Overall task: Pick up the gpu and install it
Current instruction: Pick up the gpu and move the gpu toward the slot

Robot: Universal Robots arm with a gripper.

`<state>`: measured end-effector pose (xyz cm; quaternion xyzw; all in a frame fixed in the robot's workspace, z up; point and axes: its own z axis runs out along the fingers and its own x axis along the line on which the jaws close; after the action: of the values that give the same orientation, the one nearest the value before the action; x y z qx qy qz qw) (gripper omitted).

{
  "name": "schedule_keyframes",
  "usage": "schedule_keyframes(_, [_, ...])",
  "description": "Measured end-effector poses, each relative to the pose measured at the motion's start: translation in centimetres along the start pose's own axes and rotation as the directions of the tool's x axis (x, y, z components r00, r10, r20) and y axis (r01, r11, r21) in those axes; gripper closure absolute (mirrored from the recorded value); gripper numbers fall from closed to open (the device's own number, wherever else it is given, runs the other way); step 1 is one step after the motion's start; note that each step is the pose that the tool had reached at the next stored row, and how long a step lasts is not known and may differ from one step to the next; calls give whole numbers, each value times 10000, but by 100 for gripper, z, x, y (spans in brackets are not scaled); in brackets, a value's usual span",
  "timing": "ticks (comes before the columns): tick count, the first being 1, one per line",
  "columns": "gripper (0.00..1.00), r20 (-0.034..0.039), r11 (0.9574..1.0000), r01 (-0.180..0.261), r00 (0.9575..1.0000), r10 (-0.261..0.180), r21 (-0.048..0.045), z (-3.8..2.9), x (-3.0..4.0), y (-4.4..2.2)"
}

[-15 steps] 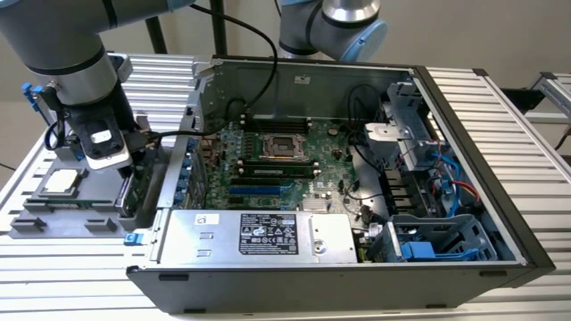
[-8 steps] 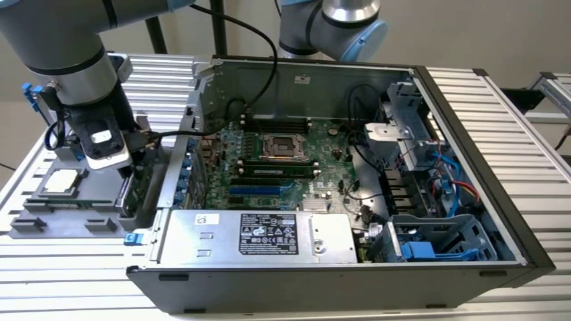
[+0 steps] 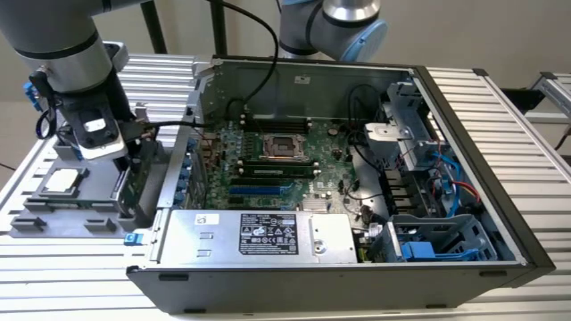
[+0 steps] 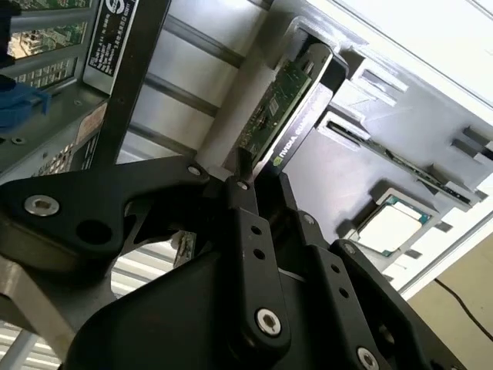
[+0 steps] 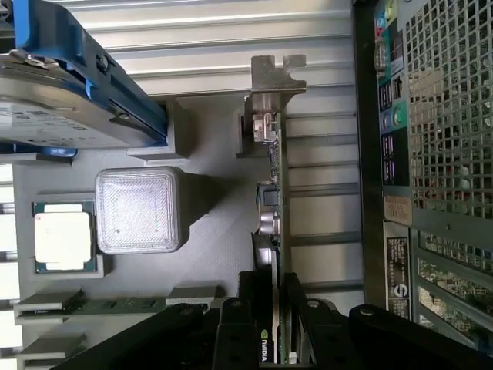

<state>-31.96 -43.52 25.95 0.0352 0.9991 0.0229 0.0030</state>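
One grasp on view: pinches the gpu [image 5: 276, 177] with the gripper [image 5: 276, 284] drawn narrow, black fingers [image 5: 254, 308] set against either face of the card's upper edge. Finds the gpu standing on edge in a slot of the grey holder tray [image 3: 53, 224], silver bracket at one end, seated there and not lifted out. Puts that tray on the slatted tabletop [image 3: 80, 281], just beside the open computer case [image 3: 464, 120], on the exterior view's left. Shows in the same tray a processor chip [image 3: 61, 180] lying flat near the card, and a hard drive in a blue frame [image 5: 69, 100]. Shows the green motherboard [image 3: 267, 167] inside the case.
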Motion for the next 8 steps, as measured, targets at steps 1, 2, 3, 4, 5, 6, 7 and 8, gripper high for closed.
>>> schedule_keyframes(1, [100, -1, 10000, 3, 10000, -3, 1, -23, 0, 1])
schedule_keyframes(2, [100, -1, 10000, 6, 10000, -6, 2, -45, 0, 2])
schedule_keyframes(3, [100, -1, 10000, 10, 10000, -10, 1, -68, 0, 3])
schedule_keyframes(4, [100, -3, 10000, 13, 10000, -13, 3, -91, 0, 4])
schedule_keyframes(5, [100, -2, 10000, 17, 10000, -17, 1, -113, 0, 5])
schedule_keyframes(6, [100, -1, 10000, 21, 10000, -21, 2, -132, -1, 6])
schedule_keyframes(7, [100, -1, 10000, 25, 10000, -25, 1, -152, -1, 7])
schedule_keyframes(8, [100, -2, 10000, 29, 10000, -29, 1, -171, -1, 8])
